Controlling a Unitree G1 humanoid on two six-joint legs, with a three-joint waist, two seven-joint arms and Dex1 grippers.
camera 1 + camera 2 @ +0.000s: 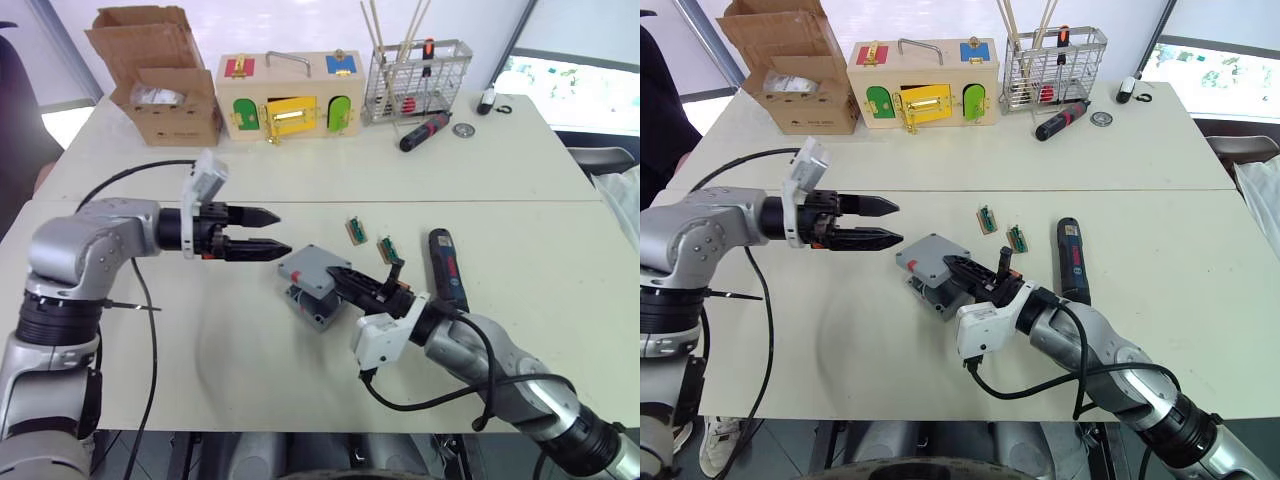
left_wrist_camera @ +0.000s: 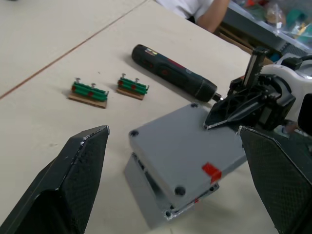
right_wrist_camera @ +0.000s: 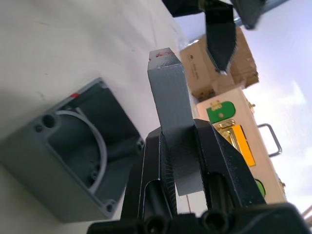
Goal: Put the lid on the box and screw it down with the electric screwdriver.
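Observation:
The grey lid (image 1: 310,266) is pinched by one edge in my right gripper (image 1: 340,275), which is shut on it. It hangs tilted and askew just over the grey box (image 1: 312,306). In the right wrist view the box (image 3: 73,151) is open, with a white curved piece inside and a red mark on its rim. My left gripper (image 1: 283,233) is open with nothing in it, a little to the left of the lid and above the table. The black electric screwdriver (image 1: 447,268) lies on the table to the right of the box, past my right wrist.
Two small green terminal blocks (image 1: 355,229) (image 1: 389,248) lie just behind the box. At the back stand a cardboard carton (image 1: 165,85), a wooden box with coloured doors (image 1: 290,95) and a wire rack (image 1: 417,80). A hand screwdriver (image 1: 425,131) lies near the rack.

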